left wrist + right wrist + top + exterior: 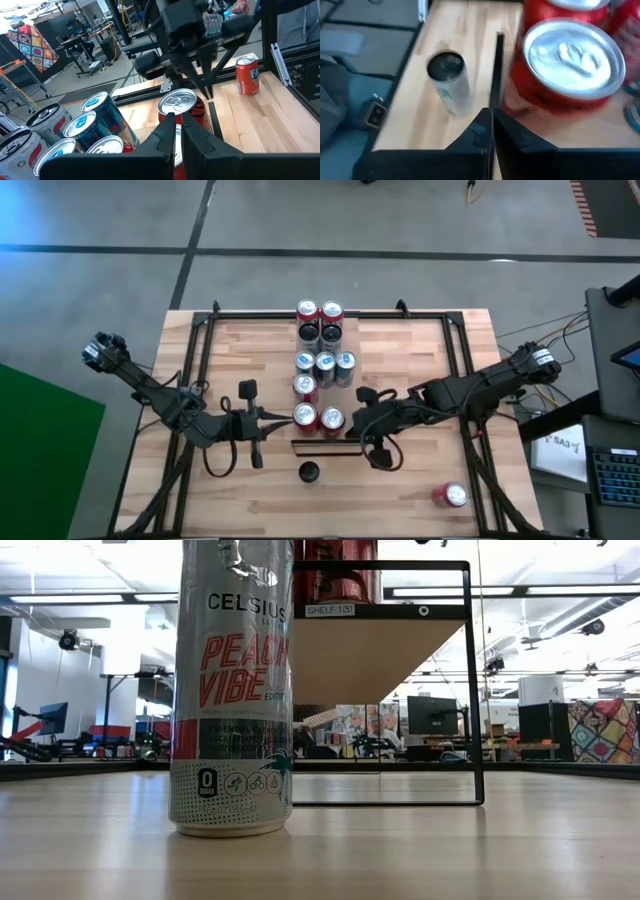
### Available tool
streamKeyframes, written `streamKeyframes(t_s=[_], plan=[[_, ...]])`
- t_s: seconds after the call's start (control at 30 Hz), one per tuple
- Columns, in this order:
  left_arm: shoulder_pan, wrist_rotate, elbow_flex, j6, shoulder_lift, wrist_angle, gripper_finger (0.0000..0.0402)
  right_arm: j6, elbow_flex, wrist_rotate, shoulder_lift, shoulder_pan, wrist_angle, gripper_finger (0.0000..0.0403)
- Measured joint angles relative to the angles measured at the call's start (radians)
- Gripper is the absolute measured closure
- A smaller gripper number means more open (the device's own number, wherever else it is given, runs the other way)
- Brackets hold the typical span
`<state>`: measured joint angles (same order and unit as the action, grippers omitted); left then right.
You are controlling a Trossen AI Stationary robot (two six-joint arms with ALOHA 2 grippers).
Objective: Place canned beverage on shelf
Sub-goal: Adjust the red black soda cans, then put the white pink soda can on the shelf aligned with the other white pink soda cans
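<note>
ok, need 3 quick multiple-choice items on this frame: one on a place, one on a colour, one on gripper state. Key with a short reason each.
1. Where is the lone red can?
A. On the shelf
B. Near the table's front right corner
C. Behind the left arm

2. What colour is the lid of the tall slim can in front of the shelf?
A. Black
B. Blue
C. Gold

3. How do the left gripper and right gripper stand?
A. Both open
B. One open
C. Both shut

Key: 1 B, the high view shows it alone there. 2 A, dark top from above. 3 C, fingertips meet in each wrist view.
</note>
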<state>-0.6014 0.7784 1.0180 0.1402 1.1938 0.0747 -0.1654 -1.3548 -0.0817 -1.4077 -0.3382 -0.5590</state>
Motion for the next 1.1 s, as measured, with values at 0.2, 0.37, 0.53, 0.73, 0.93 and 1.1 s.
streamKeyframes(t_s=[0.2, 0.37, 0.53, 0.73, 0.93, 1.1], plan=[[0.000, 0.000, -0.005, 0.000, 0.000, 0.001, 0.0402, 0.000, 0.000, -0.004, -0.019, -0.002, 0.068, 0.0394], [0.000, 0.000, -0.006, 0.000, 0.000, 0.000, 0.0402, -0.003, 0.000, -0.086, -0.027, -0.002, 0.065, 0.0394], [0.000, 0.000, -0.006, -0.001, 0.000, 0.000, 0.0402, -0.003, 0.000, -0.095, -0.028, -0.002, 0.062, 0.0394], [0.000, -0.001, -0.006, -0.003, 0.000, -0.005, 0.0402, 0.016, 0.000, -0.023, -0.021, -0.001, 0.045, 0.0394], [-0.019, -0.003, 0.011, -0.031, 0.000, -0.012, 0.0402, -0.060, -0.040, 0.113, 0.030, -0.012, 0.016, 0.0394], [-0.040, -0.028, 0.012, -0.045, 0.000, -0.023, 0.0402, -0.195, -0.042, 0.116, 0.063, -0.042, -0.001, 0.0394]])
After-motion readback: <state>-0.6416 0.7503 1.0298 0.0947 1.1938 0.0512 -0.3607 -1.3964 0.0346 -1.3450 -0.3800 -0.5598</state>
